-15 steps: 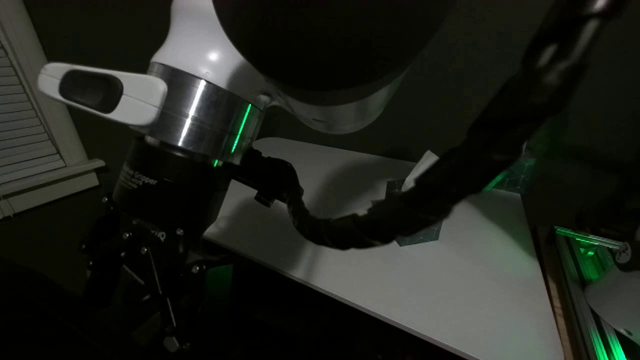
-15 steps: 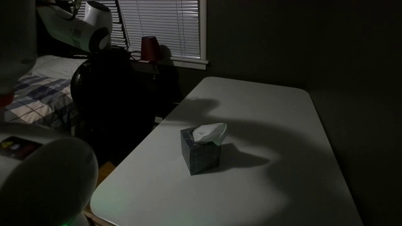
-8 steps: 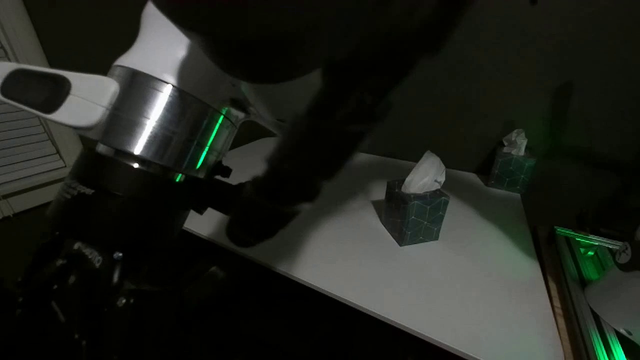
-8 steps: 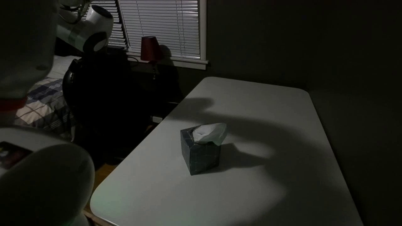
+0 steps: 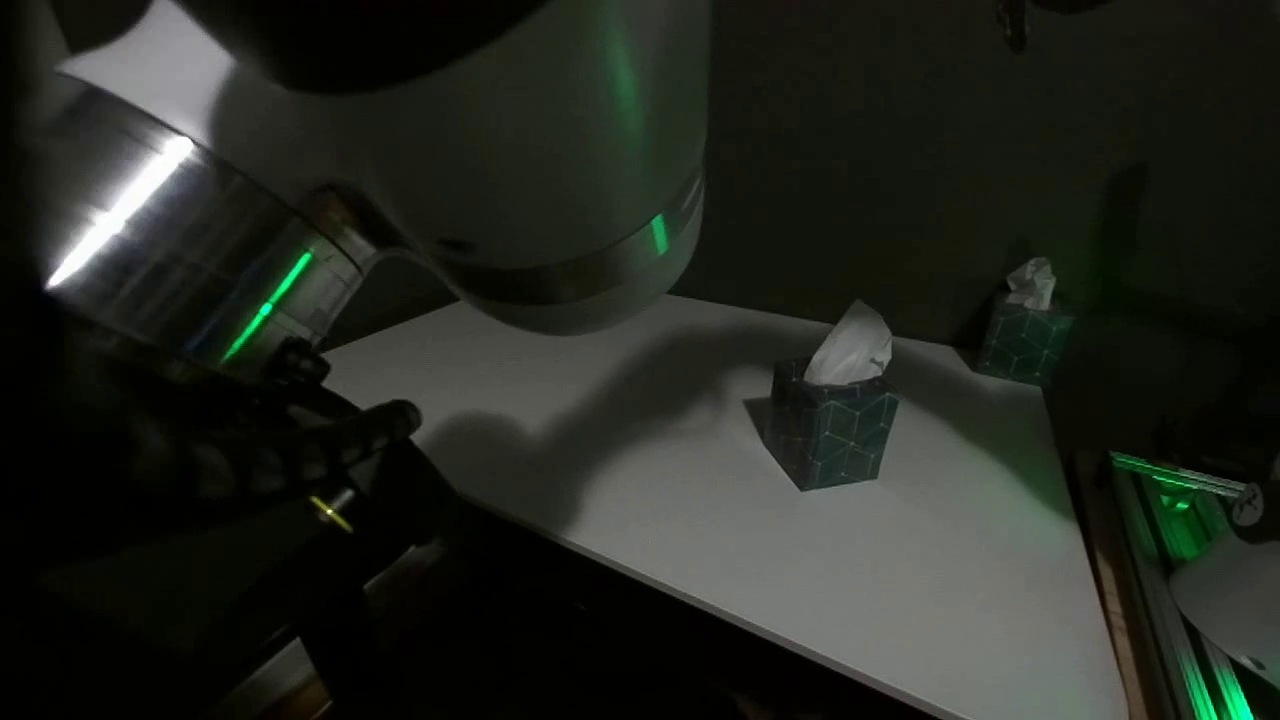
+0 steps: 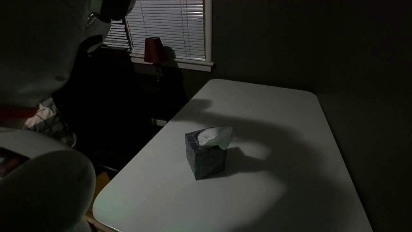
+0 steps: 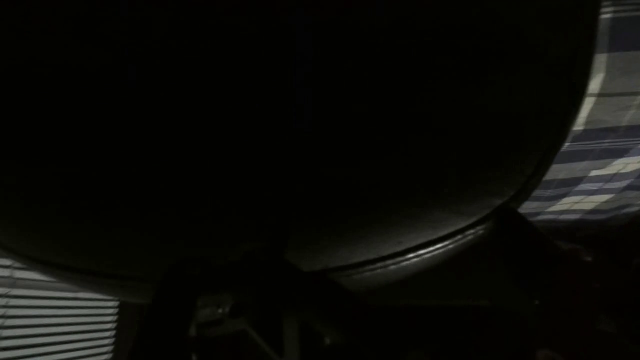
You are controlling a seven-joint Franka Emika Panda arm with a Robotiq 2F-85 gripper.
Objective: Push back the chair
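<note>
The chair (image 7: 300, 150) fills most of the wrist view with its broad, very dark, curved backrest. Its glossy rim (image 7: 415, 254) catches light low in that view. In an exterior view the chair (image 6: 106, 100) is a black mass left of the table, under the arm's wrist. My gripper (image 7: 395, 232) is at the backrest's rim, with two dark fingers spread apart and the rim running across between them. It looks open; whether the fingers touch the rim I cannot tell. In one exterior view the fingers are lost in darkness; in the other they are out of the frame.
The white table (image 6: 273, 199) bears a tissue box (image 6: 206, 161). A further tissue box (image 5: 1025, 340) shows at the table's far corner. A bed with plaid cover (image 7: 600, 140) lies beside the chair. A red lamp (image 6: 154, 50) stands by the blinds (image 6: 164, 29).
The arm's wrist has moved left in both exterior views, and nearer the camera in one. The chair's dark backrest has shifted left with it, covering more of the bed.
</note>
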